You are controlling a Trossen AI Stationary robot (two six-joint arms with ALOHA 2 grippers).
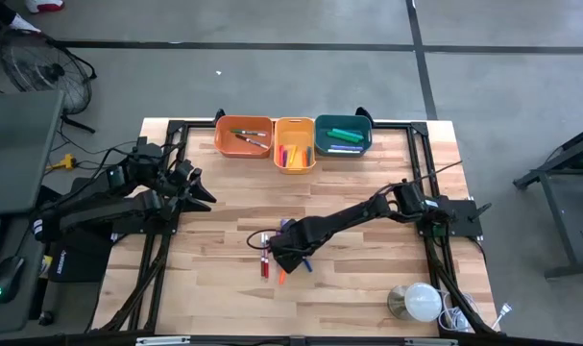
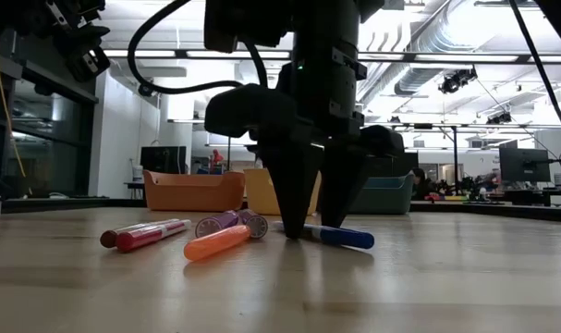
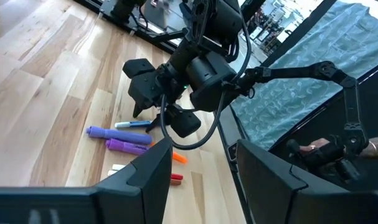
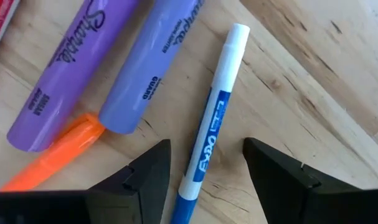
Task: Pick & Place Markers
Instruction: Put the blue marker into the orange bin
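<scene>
Pale wooden planks make up your counter (image 1: 368, 288), with both dark arms reaching over it. At its far edge you have three bins side by side: an orange bin (image 1: 243, 135), a yellow bin (image 1: 294, 144) and a teal bin (image 1: 342, 135), each already holding a few markers. Your left tool (image 1: 197, 185) waits raised near the counter's left side, its fingers parted around nothing. Your right tool (image 2: 310, 225) is down at the loose cluster near the counter's middle, fingers spread wide with their tips at the surface, straddling the blue-and-white marker (image 4: 212, 124) without closing on it. Just beside that marker lie two purple markers (image 4: 108, 68) side by side, with an orange marker (image 4: 55, 155) poking out from under their ends. Two red markers (image 2: 143, 233) lie together at the cluster's outer side.
</scene>
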